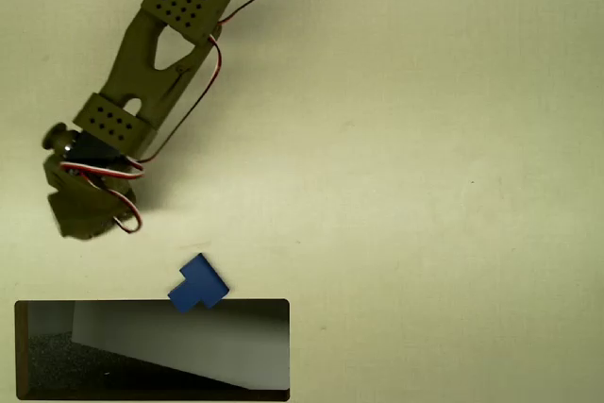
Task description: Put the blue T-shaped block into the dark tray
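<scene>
The small flat blue T-shaped block (199, 286) overlaps the dark-rimmed rectangular tray (151, 304)'s top edge — olive-green gripper (83, 209) up-left, jaw state unclear.

The olive arm (156, 54) reached from the top edge down to mid-left of the frame. Below it the blue T-shaped block (198, 285) lay tilted, overlapping the top rim of the dark tray (151, 304) at lower left.

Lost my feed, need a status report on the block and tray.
Olive-green tool apart from block, jaws not discernible. Small blue T-shaped block on table, touching dark rectangular tray's top rim, not inside. Nothing between block and tray.
</scene>
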